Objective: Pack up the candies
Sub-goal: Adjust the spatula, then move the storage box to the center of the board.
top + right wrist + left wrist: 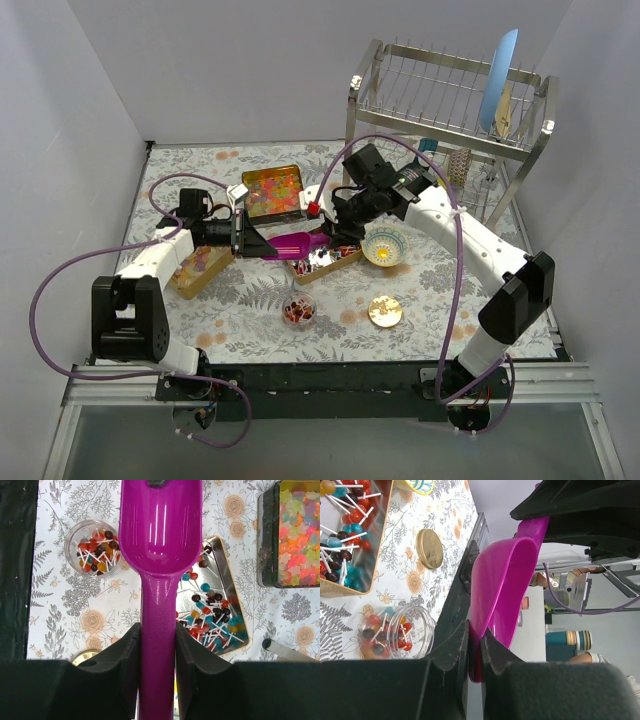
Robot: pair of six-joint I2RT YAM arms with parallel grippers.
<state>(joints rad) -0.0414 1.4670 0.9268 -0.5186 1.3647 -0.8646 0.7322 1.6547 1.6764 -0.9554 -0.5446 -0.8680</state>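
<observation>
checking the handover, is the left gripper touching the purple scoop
Touching. The left wrist view shows the left gripper pinched on the bowl rim of the purple scoop, with no gap on either side.

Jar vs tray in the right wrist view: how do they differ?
The jar is round and clear; the tray is rectangular and metallic. The jar is smaller than the tray. The jar shows whole; the scoop covers part of the tray. Both hold lollipops with white sticks.
</observation>
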